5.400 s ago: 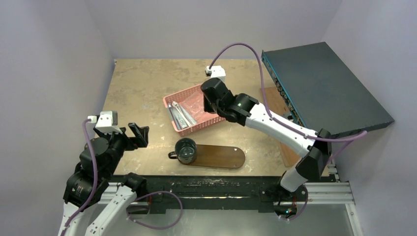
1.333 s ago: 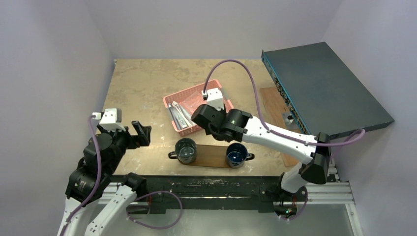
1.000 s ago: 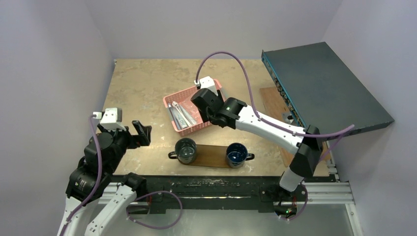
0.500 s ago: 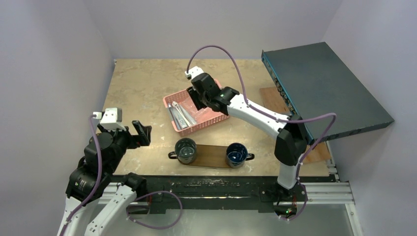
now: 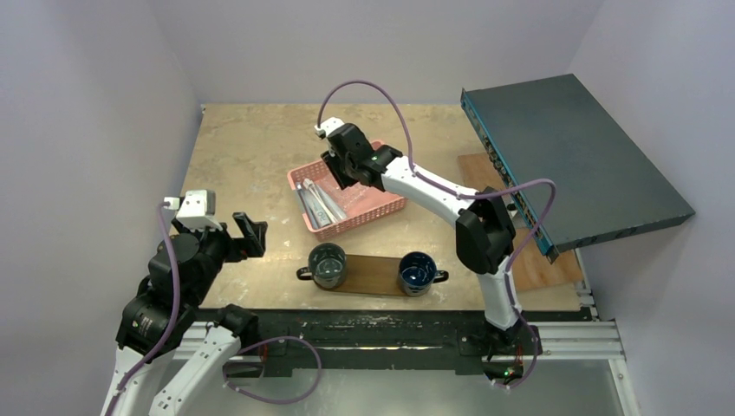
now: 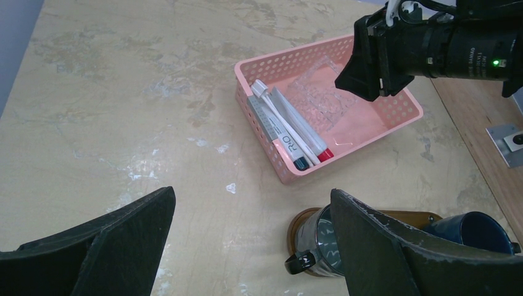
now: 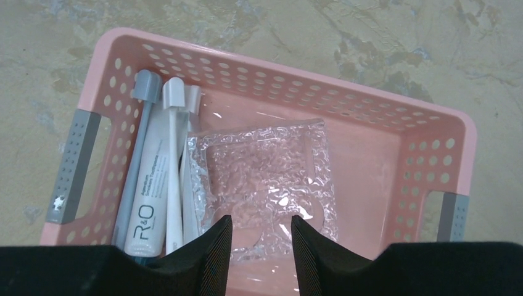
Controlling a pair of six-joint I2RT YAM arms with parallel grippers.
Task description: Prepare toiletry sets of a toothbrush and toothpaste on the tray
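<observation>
The dark brown oval tray lies near the front edge, and its left end shows as a brown rim under a mug in the left wrist view. The toothbrushes and a white toothpaste tube lie along the left side of the pink basket, seen from above as thin toothbrushes. My right gripper hovers over the basket's middle, open with a narrow gap and nothing between its fingers; from above it is at the right gripper. My left gripper stands wide open and empty near the table's left front.
A dark mug and a blue mug stand on the tray's two ends. A clear bubble-plastic bag lies in the basket under my right fingers. A tilted dark box and a pale wooden board occupy the right side.
The blue mug now stands on the tray. My right arm has swung from beside it back and left over the basket, its jaws narrowing. The left arm has barely moved.
</observation>
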